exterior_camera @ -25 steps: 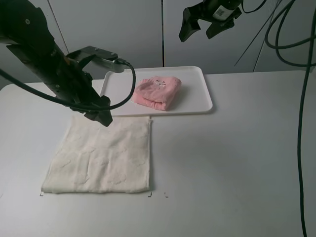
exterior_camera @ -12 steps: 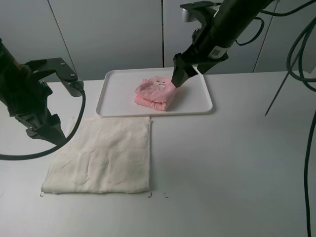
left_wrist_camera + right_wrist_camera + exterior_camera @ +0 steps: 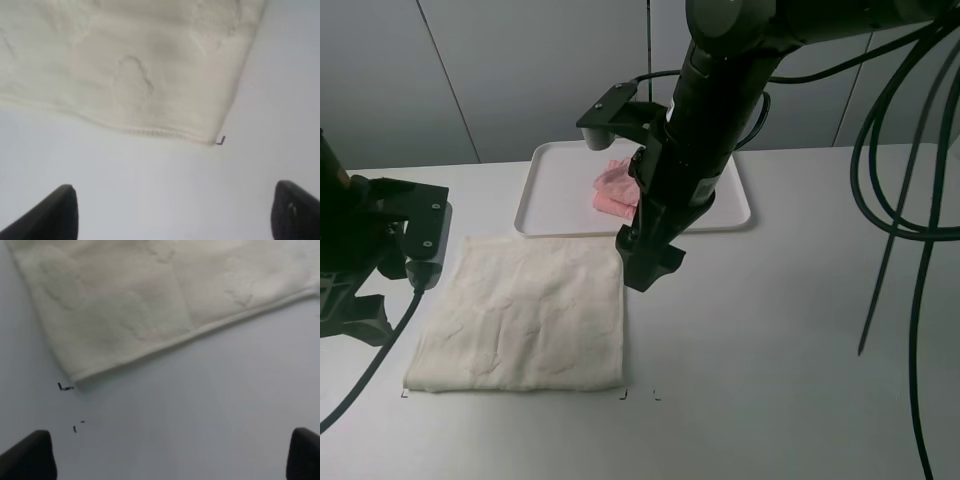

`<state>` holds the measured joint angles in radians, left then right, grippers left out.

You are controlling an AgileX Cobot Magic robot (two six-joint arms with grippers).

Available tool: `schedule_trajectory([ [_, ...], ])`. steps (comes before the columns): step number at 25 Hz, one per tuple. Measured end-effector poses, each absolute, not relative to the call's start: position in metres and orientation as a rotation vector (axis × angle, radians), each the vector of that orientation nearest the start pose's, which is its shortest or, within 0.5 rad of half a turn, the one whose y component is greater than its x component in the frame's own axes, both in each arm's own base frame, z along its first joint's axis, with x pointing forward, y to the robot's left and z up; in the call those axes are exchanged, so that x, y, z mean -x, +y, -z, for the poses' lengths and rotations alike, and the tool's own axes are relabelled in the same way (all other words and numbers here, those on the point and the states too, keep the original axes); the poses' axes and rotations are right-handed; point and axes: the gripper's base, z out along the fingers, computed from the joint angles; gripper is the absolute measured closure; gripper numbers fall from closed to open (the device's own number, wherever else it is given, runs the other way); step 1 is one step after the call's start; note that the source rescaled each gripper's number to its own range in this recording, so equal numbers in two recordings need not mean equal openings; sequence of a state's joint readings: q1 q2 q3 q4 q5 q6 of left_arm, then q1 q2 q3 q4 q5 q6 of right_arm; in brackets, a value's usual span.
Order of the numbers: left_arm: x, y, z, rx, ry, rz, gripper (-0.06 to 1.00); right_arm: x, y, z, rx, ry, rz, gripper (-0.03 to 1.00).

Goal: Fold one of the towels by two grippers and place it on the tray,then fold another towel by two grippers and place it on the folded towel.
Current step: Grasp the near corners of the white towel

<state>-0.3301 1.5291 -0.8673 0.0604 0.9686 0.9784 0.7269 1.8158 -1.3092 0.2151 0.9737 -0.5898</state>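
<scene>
Two towels, one tray and two grippers are in view on a single pale table [image 3: 790, 330]. The cream-white towel [image 3: 525, 315] lies spread flat in one layer, roughly square, its terry surface faintly embossed with soft raised shapes and its edges finished with a narrow stitched hem; its far edge lies just in front of the tray, and small black corner marks [image 3: 623, 394] sit on the table at its two near corners, with a third tiny mark just to the right of them. The pink towel [image 3: 610, 190] is a thick folded bundle resting on the white tray [image 3: 555, 185], which stands behind the cream-white towel; the right arm crosses in front of it, so only the left part of the bundle shows. The right gripper [image 3: 648, 268] points down over bare table beside the cream-white towel's right edge; in its wrist view the two fingertips stand spread wide at either side with only table between them, gripping nothing. The left gripper [image 3: 177, 215] is low over bare table just beside the towel's left edge, its fingers likewise parted wide and empty, with a hemmed corner of the towel ahead of them
</scene>
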Motion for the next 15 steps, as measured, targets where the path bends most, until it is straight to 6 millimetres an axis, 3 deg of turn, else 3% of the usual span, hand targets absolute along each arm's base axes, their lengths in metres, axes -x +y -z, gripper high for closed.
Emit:
schedule_trajectory([
  [9, -0.223, -0.073, -0.166, -2.033, 2.327, -0.095, -0.04, -0.229, 0.276, -0.215, 1.985, 2.227, -0.236, -0.03],
  [15, -0.209, -0.062, -0.152, -2.162, 2.312, -0.145, -0.04, -0.225, 0.281, -0.213, 2.07, 2.137, -0.23, -0.03],
])
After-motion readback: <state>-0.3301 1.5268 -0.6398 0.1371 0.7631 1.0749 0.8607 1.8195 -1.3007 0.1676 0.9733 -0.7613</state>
